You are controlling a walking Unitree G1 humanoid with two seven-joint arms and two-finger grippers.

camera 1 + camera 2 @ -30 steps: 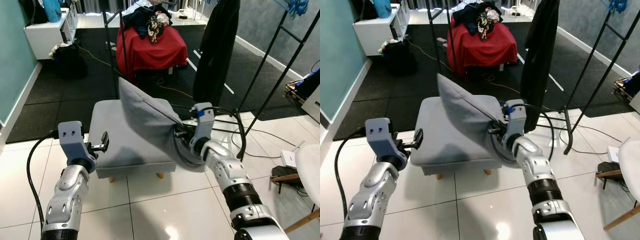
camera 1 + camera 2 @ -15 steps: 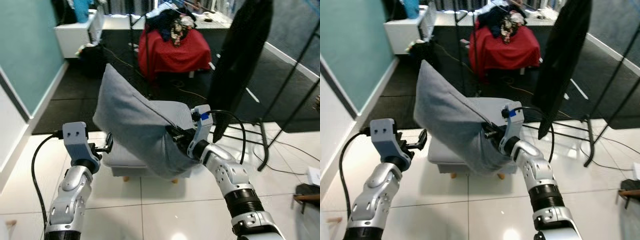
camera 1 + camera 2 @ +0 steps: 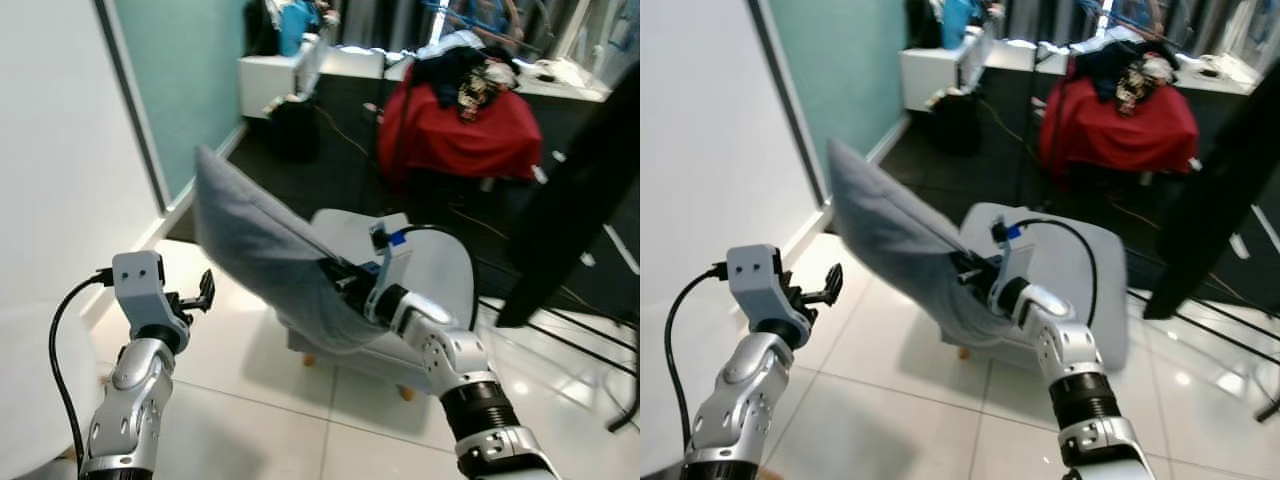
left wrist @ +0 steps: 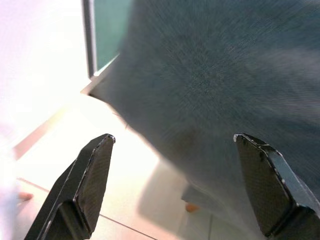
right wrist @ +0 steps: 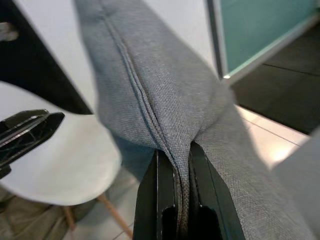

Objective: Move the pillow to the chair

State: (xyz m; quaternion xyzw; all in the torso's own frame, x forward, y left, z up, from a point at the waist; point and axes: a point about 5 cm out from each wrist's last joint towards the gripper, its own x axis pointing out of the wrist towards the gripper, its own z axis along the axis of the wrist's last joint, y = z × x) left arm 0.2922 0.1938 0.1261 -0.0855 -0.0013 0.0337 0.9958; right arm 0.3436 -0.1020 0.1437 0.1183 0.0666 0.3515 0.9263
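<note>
The grey pillow [image 3: 255,240] hangs in the air, tilted, its upper corner pointing to the left. My right gripper [image 3: 338,278] is shut on the pillow's upper right seam; in the right wrist view its fingers [image 5: 162,195] pinch the seam of the pillow [image 5: 150,95]. My left gripper [image 3: 207,291] is open, held apart from the pillow on its left; its fingers [image 4: 90,185] stand wide with the pillow [image 4: 210,85] ahead of them. A white chair seat [image 5: 55,165] with a wooden leg lies below the pillow in the right wrist view.
A grey ottoman [image 3: 445,265] stands behind and below the pillow. Farther back are a red-draped seat [image 3: 450,130] piled with clothes and a white cabinet [image 3: 275,85]. A black garment [image 3: 590,180] hangs at the right. A white wall [image 3: 70,150] is close on the left.
The view has swung to the left, bringing the white wall in. The pillow stays in my right gripper and now hangs left of the ottoman. The left gripper stays open.
</note>
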